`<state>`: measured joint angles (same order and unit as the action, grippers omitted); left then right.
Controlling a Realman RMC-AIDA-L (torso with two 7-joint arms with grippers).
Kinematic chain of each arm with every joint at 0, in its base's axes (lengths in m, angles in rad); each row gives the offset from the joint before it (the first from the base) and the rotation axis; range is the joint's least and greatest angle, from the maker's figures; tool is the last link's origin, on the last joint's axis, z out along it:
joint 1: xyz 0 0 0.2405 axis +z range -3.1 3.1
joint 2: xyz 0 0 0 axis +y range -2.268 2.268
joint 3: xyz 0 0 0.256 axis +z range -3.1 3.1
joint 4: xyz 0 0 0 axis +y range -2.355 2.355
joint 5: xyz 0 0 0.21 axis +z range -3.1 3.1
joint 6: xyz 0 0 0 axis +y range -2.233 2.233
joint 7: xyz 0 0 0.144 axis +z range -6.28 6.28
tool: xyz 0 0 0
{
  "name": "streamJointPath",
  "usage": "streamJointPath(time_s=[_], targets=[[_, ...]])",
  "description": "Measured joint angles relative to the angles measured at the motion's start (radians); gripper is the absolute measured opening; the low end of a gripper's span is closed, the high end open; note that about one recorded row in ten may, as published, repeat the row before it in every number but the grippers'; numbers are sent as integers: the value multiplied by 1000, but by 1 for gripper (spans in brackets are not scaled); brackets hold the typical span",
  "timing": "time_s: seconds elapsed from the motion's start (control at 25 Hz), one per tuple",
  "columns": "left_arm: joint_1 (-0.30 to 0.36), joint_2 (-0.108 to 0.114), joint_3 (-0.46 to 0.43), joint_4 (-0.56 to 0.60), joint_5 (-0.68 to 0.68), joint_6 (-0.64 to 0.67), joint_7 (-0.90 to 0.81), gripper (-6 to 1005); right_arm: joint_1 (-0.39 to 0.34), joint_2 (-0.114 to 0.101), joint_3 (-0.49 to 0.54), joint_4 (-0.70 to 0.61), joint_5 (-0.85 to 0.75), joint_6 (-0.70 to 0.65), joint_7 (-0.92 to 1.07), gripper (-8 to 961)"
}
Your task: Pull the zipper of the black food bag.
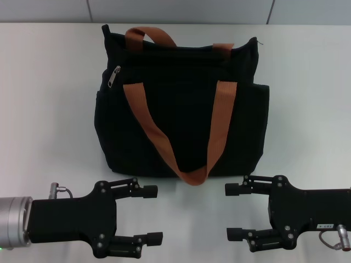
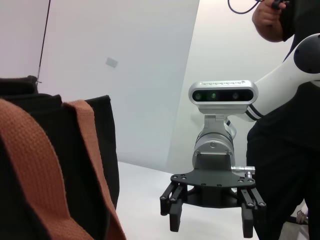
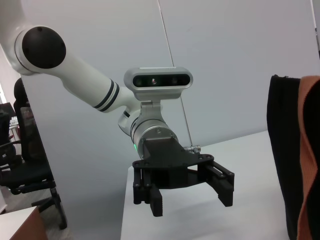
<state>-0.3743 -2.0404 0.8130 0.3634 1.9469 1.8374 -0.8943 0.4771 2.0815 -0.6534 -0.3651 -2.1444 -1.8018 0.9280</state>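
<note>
The black food bag (image 1: 181, 104) stands upright at the middle of the white table, with two orange-brown strap handles (image 1: 214, 131). Its silver zipper (image 1: 114, 76) hangs at the bag's upper left corner. My left gripper (image 1: 154, 214) is open and empty near the table's front edge, left of centre, in front of the bag. My right gripper (image 1: 232, 211) is open and empty at the front right, facing the left one. The bag's side shows in the left wrist view (image 2: 60, 165) and the right wrist view (image 3: 290, 150). The zipper is hidden in both wrist views.
The white table (image 1: 49, 120) stretches to both sides of the bag. A pale wall (image 1: 181, 11) stands behind it. A person in black (image 2: 290, 125) stands behind my right arm in the left wrist view. A black office chair (image 3: 25, 170) stands beyond the table in the right wrist view.
</note>
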Motion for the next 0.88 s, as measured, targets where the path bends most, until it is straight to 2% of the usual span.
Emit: streamJointPath(time_s=[0.52,0.88], targets=[[-2,1,-2,0,-1,6,2,810,0,0,0,0,0,-2,1,788],[-22,-18,-132,1,-10,103,23,810,0,0,0,0,0,7,1,787]])
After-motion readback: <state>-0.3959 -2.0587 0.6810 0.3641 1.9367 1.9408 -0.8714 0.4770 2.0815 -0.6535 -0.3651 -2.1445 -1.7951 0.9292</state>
